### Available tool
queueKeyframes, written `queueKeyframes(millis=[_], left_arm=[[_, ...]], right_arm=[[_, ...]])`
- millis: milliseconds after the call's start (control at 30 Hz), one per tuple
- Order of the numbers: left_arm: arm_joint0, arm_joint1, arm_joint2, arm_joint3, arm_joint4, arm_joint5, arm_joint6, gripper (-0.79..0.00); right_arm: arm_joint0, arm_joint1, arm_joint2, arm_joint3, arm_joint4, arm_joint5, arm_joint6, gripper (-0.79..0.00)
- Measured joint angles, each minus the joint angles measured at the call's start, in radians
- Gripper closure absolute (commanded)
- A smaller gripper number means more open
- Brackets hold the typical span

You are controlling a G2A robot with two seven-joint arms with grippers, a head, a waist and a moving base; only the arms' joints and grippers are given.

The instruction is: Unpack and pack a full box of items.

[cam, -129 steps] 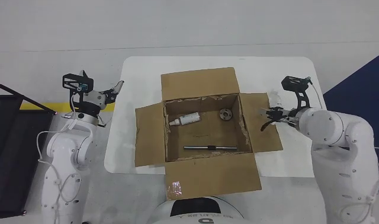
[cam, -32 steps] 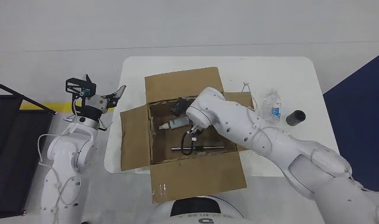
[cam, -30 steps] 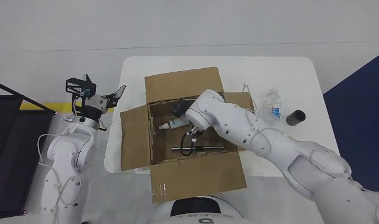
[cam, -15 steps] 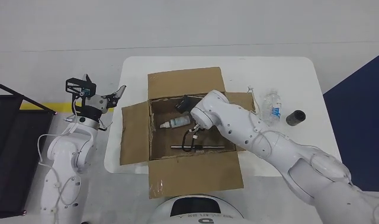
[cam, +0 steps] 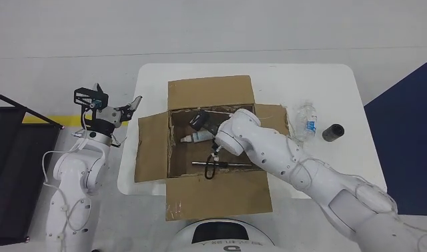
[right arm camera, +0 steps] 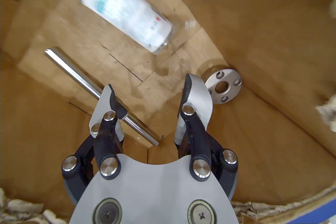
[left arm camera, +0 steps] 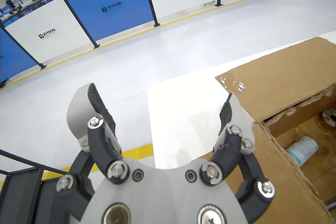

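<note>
The cardboard box (cam: pixel 210 199) stood open at the middle of the white table (cam: pixel 320 85), its four flaps folded outward. Inside, a metal rod (cam: pixel 230 165) lay along the near side of the floor. The right gripper (right arm camera: pixel 148 84) hung inside the box above the floor, its fingers spread and grasping nothing; one fingertip crossed in front of the rod in the wrist view. Farther in, a white spray bottle (cam: pixel 195 138) lay on its side toward the left wall, and a metal flange (right arm camera: pixel 223 88) rested at the foot of a box wall. Right of the box, a clear plastic bottle (cam: pixel 305 117) and a dark cylinder (cam: pixel 331 132) sat on the table. The left gripper (left arm camera: pixel 160 96) hovered beyond the table's left edge, fingers released and empty.
</note>
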Motion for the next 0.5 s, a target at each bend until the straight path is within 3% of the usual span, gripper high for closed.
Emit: queueKeyframes(millis=[100, 267, 467, 500], left_arm=[[0.000, 0.000, 0.000, 0.000, 0.000, 0.000, 0.000, -0.785], [0.000, 0.000, 0.000, 0.000, 0.000, 0.000, 0.000, -0.785], [0.000, 0.000, 0.000, 0.000, 0.000, 0.000, 0.000, -0.785], [0.000, 0.000, 0.000, 0.000, 0.000, 0.000, 0.000, -0.785]], right_arm=[[-0.022, 0.012, 0.024, -0.040, -0.005, -0.060, -0.015, -0.554], [-0.001, -0.003, 0.006, -0.015, 0.026, -0.178, -0.069, -0.597], [0.081, -0.051, -0.046, 0.107, 0.086, -0.322, -0.150, -0.508], [0.094, -0.059, -0.053, 0.127, 0.093, -0.329, -0.158, -0.536]])
